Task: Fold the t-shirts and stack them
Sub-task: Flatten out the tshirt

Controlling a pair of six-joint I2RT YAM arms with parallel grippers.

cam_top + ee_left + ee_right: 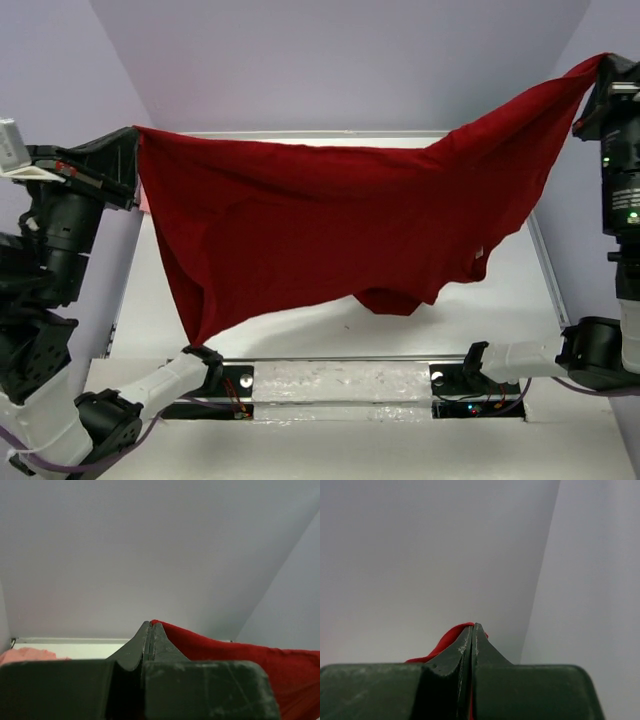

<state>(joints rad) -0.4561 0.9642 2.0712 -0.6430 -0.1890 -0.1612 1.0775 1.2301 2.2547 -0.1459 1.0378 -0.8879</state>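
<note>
Dark red t-shirt [330,220] hung spread above the table [500,300], its ends clamped in the left gripper [151,625] and right gripper [475,626], while a salmon-pink t-shirt [25,655] lay on the table, so I judged nothing was folded or stacked yet.

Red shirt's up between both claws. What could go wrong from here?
The left claw and right claw pinch only a thin edge of the shirt at their tips; it may slip out. The shirt hangs lopsided and bunched, so it may land creased.
</note>
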